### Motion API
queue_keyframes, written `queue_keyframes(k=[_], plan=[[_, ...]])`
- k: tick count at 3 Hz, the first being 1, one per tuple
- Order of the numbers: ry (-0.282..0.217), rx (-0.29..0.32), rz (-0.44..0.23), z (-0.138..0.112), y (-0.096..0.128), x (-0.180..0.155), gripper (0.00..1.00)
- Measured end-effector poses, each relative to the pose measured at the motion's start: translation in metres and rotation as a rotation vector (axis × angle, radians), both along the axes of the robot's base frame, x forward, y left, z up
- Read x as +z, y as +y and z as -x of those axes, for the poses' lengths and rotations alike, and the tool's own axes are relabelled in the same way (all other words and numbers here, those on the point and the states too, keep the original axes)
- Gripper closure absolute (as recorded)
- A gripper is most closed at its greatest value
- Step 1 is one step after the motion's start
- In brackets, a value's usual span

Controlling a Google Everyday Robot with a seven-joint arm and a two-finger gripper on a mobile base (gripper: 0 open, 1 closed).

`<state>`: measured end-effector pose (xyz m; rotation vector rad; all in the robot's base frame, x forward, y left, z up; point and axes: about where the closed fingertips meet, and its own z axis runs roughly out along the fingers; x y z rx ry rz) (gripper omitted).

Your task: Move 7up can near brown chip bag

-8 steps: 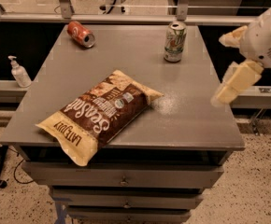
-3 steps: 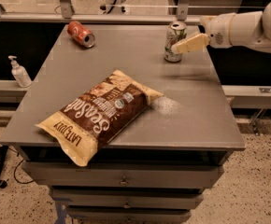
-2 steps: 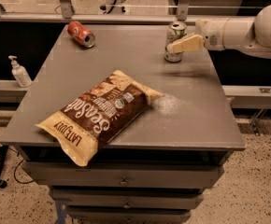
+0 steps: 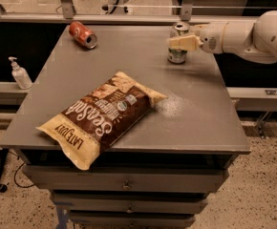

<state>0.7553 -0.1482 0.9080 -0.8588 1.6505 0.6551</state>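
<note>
One small silver-and-green 7up can (image 4: 177, 56) stands upright, well apart from the large flat dark-brown chip bag (image 4: 102, 116), beyond its far right corner | cream gripper (image 4: 177, 43) at can's upper side, grip cannot be told | step: grasping | next: secure hold, carry toward bag

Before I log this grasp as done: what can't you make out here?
Camera view:
- 7up can: middle hidden by the hand, which is in front of it at the far right of the table.
- Whether the hand grips the can: cannot tell, the can's far side is hidden.
- Arm: cut off by the right edge.
</note>
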Motion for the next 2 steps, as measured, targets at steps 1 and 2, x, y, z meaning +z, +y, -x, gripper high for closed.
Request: queue_keyframes(k=[1, 2], plan=[[0.001, 0.053, -0.042, 0.014, 0.01, 0.007, 0.61], [-0.017, 0.166, -0.05, 0.05, 0.023, 0.023, 0.83]])
